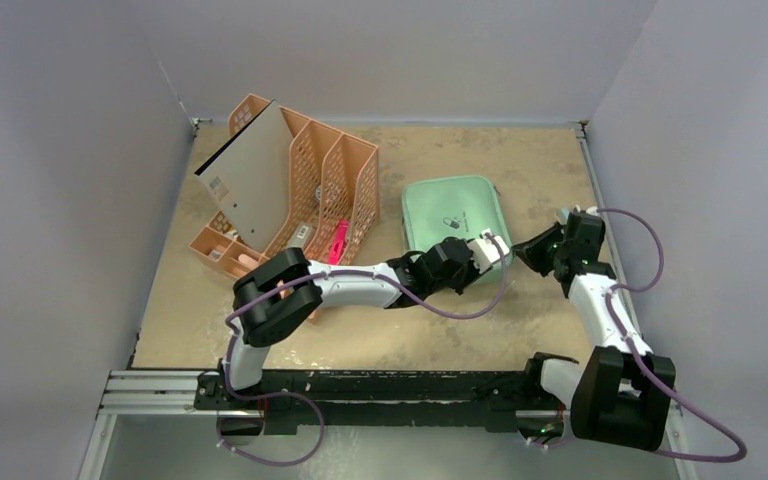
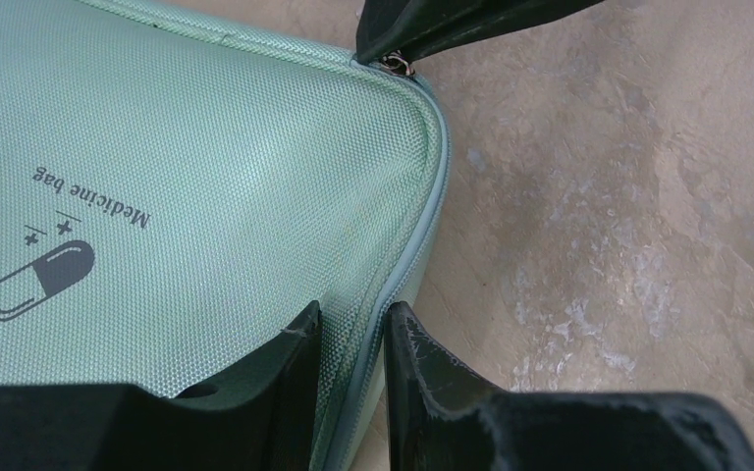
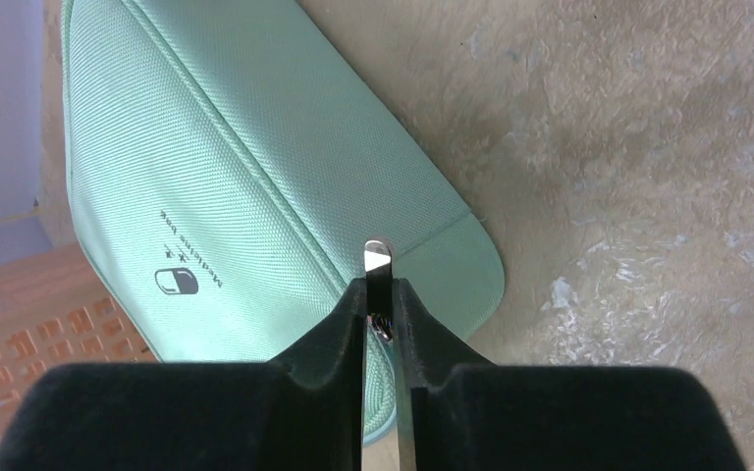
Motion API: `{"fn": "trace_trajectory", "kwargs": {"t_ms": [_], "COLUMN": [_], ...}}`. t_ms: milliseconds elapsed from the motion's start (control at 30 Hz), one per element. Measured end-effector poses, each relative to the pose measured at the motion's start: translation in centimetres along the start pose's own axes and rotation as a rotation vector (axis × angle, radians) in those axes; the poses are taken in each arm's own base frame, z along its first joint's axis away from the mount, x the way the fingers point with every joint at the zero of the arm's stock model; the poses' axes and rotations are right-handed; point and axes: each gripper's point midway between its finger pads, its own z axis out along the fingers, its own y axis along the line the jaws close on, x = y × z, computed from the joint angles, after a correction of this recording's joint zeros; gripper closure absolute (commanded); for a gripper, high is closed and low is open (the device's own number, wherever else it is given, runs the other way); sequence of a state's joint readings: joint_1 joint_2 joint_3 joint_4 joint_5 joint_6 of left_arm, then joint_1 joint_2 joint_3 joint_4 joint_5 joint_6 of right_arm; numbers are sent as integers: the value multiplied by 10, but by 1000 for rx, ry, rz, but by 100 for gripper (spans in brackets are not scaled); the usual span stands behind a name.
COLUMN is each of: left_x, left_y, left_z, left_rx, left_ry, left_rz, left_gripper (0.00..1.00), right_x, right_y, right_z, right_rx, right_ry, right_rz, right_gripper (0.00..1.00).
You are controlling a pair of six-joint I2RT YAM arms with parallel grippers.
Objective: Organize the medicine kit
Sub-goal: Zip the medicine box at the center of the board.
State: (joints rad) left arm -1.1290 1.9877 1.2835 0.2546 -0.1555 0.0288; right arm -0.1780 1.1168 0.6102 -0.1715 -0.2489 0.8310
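The medicine kit [image 1: 452,222] is a mint-green soft case lying flat and closed in the middle of the table, with "Medicine bag" and a pill logo on its lid [image 2: 88,211]. My left gripper [image 1: 482,252] is at the kit's near right corner. In the left wrist view it [image 2: 351,319] is shut on the kit's zippered edge, with one finger on the lid and one on the outside. My right gripper [image 1: 526,250] is just to the right of that corner. In the right wrist view it [image 3: 380,289] is shut on the metal zipper pull [image 3: 377,257].
An orange mesh file rack [image 1: 345,175] stands left of the kit, holding a grey board [image 1: 250,185] and a pink item [image 1: 338,243]. Pale grey walls enclose the table on three sides. Bare mottled tabletop [image 1: 530,170] lies right of and behind the kit.
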Motion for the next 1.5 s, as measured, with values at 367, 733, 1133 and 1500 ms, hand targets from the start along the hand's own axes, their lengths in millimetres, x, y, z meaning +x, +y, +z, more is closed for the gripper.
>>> {"fn": "trace_trajectory", "kwargs": {"t_ms": [367, 733, 1133, 1500], "left_x": [0, 0, 0, -7], "left_y": [0, 1, 1, 20], "left_z": [0, 3, 3, 21], "left_rx": [-7, -13, -18, -91], "left_ry": [5, 8, 13, -34], "left_rz": [-26, -28, -35, -61], "left_gripper": [75, 75, 75, 75], "right_x": [6, 7, 11, 101], "right_y": [-6, -11, -7, -20], "right_z": [-4, -9, -12, -39], "right_rx": [2, 4, -59, -45], "right_ry": [-5, -33, -47, 341], "right_rz": [-5, 5, 37, 127], "right_gripper": [98, 89, 81, 81]}}
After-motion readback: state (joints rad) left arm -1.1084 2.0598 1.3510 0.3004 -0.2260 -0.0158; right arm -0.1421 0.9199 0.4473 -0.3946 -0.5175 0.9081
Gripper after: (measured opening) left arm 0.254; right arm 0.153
